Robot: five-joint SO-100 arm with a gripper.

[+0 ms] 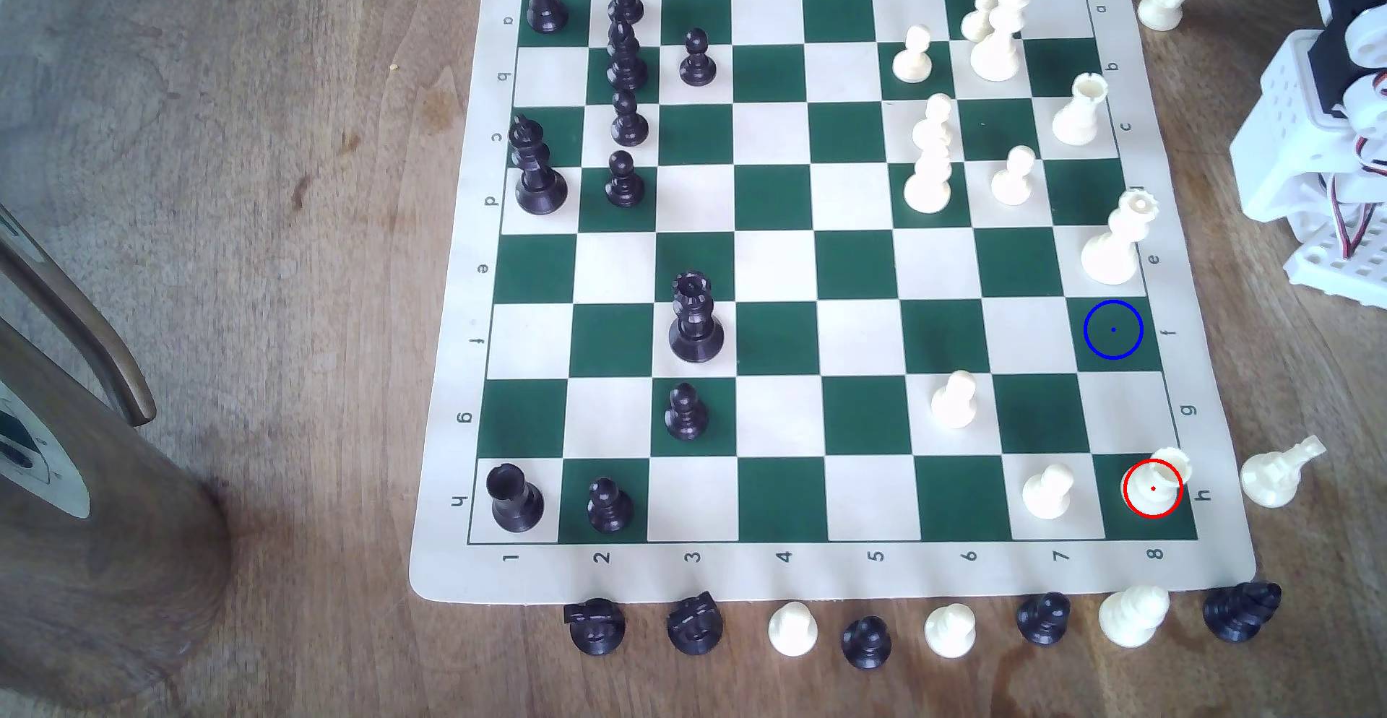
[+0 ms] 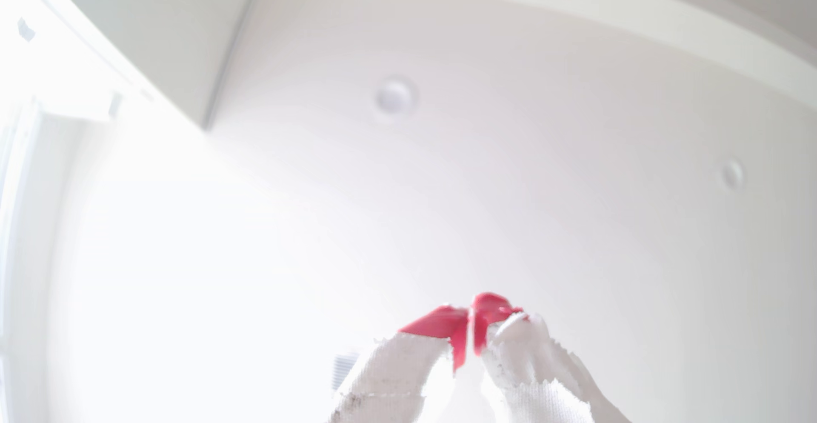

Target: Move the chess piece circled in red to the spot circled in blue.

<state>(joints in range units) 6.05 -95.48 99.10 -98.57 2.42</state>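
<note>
Cream rook upright on its red-ringed corner square; blue-ringed square bare

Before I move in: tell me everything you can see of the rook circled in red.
The rook is a short cream-white piece, plastic by its look, with a round flared base and a notched turret top. It stands upright on the dark green corner square at row h, column 8, at the exterior view's lower right, inside a thin red ring with a red centre dot. Nothing touches it; a cream pawn stands on the next square.
</note>
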